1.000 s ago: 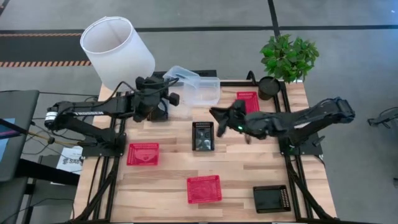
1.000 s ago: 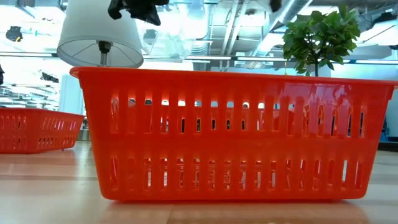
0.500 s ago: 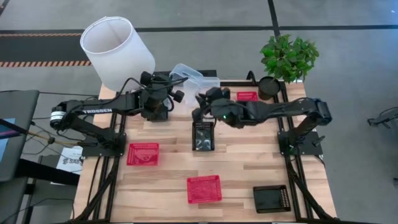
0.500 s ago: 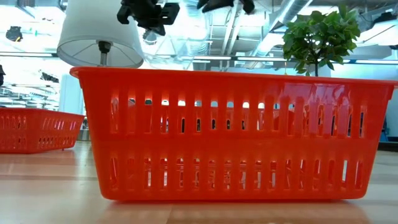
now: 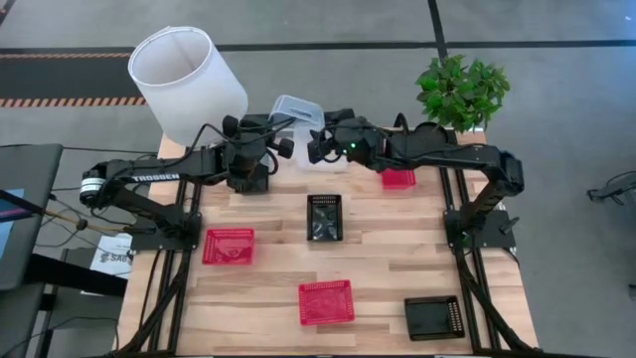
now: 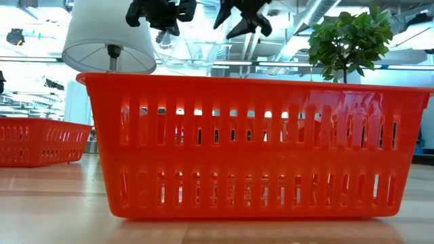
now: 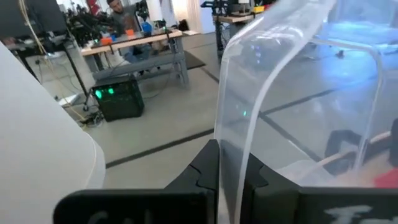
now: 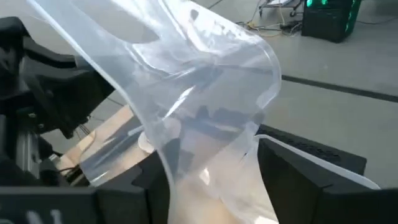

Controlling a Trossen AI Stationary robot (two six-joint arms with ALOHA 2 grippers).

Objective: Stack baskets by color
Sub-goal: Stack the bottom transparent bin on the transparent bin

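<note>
the clear basket (image 5: pixel 294 107) hangs in the air over the table's far edge, its rim pinched in the closed left gripper (image 5: pixel 270 127). the right gripper (image 5: pixel 316 147) faces it, fingers spread wide either side of its other wall. behind the left gripper leans a white lampshade (image 5: pixel 187 72); beyond the right one, a red basket (image 5: pixel 398 178) and a plant (image 5: pixel 461 89). a black basket (image 5: pixel 324 217) lies below both.

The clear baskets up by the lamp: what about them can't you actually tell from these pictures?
- How many clear baskets there are: in the high view they overlap, see-through, partly under both arms.
- Whether the right end effector grips one: in the right wrist view its fingers straddle a clear wall, contact unclear.
- Low view: the red basket blocks the table behind.
- The left end effector pinches a clear wall.
</note>
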